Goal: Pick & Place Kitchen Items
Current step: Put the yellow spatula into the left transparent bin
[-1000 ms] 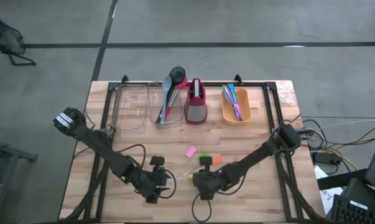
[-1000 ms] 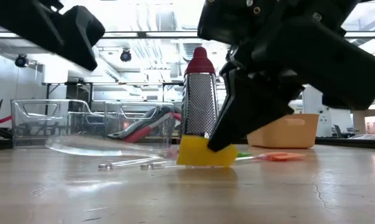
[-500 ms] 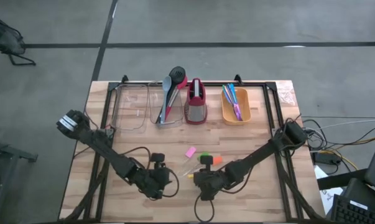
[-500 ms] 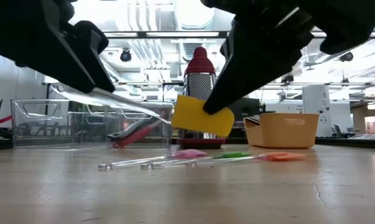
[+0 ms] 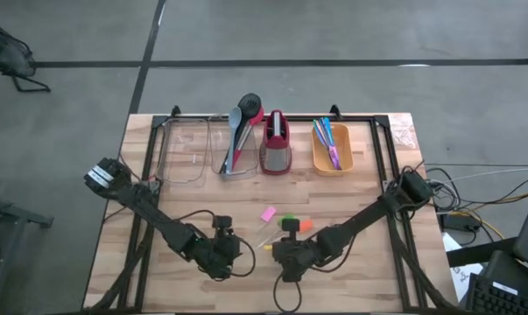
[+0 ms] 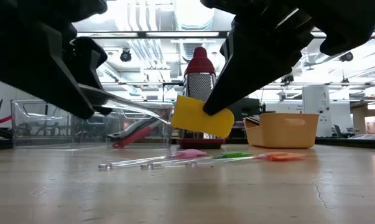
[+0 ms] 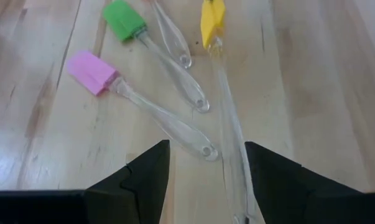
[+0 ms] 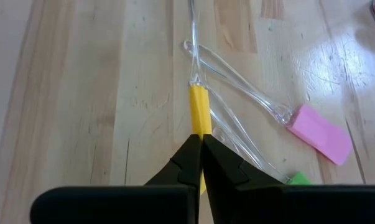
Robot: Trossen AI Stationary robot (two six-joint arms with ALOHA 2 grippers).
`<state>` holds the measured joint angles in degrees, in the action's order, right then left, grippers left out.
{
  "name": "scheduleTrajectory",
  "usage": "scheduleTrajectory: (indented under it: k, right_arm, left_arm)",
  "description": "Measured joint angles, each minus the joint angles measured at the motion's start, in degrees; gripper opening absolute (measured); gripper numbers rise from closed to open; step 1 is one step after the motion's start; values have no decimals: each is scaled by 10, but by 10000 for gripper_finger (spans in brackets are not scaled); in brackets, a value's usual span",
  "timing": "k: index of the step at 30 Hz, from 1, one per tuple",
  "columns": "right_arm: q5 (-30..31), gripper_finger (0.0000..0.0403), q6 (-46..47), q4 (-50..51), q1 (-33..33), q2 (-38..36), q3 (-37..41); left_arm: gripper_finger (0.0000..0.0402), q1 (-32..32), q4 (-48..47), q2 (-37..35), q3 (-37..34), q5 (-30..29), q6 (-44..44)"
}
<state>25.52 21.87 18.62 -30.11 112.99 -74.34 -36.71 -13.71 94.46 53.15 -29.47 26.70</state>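
A yellow spatula head (image 6: 203, 116) with a clear handle (image 7: 227, 124) hangs above the table, and my right gripper (image 8: 201, 140) is shut on it. My left gripper (image 7: 206, 180) is open. It is low over the table's near middle, and its fingers stand on either side of the handle's free end without touching it. Pink (image 5: 268, 213), green (image 5: 287, 219) and orange (image 5: 306, 225) spatulas lie flat on the wood just beyond. My right gripper pinches the yellow spatula's head (image 8: 198, 115) between its two fingers on the head's flat faces. The fingers slant down from the table's right and near side. The spatula is lifted clear, tilted, with its clear handle (image 6: 128, 106) reaching out toward my left gripper.
Along the far edge stand an empty clear bin (image 5: 183, 149), a clear bin with long spoons (image 5: 237, 140), a red-and-grey grater (image 5: 276, 144) and an orange bin with thin cutlery (image 5: 332, 144). Bare wood lies at the near left and near right.
My right gripper has risen with the yellow spatula. Its head stood on the table and is now lifted clear. My left gripper has come down and tipped further downward, closing in around the clear handle's free end, and has stayed open.
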Motion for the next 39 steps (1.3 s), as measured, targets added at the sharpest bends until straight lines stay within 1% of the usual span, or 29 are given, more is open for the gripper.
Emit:
scheduleTrajectory:
  k: [2, 5, 16, 18, 24, 27, 34, 37, 39]
  right_arm:
    - [0, 8, 0, 0, 0, 0, 0]
    - [0, 8, 0, 0, 0, 0, 0]
    - [1, 8, 2, 0, 0, 0, 0]
    - [2, 8, 2, 1, 0, 0, 0]
    - [-1, 8, 2, 1, -1, 0, 0]
    - [-1, 8, 2, 1, 0, 0, 0]
    - [-1, 10, 2, 1, 0, -1, 0]
    - [0, 23, 5, -2, 0, -1, 0]
    - [2, 42, 6, -4, 0, -1, -2]
  left_arm:
    - [203, 0, -2, 1, 0, -1, 0]
    - [179, 0, 1, 0, 1, -3, 0]
    - [33, 1, 6, 0, 1, -5, -16]
    - [15, 1, 11, 0, 1, -2, -20]
    - [21, 1, 34, 0, 1, 19, -42]
    - [14, 1, 33, 0, 1, 19, -45]
    - [14, 1, 36, 0, 1, 20, -45]
    - [14, 1, 37, -1, 1, 14, -45]
    - [14, 1, 37, -1, 1, 10, -46]
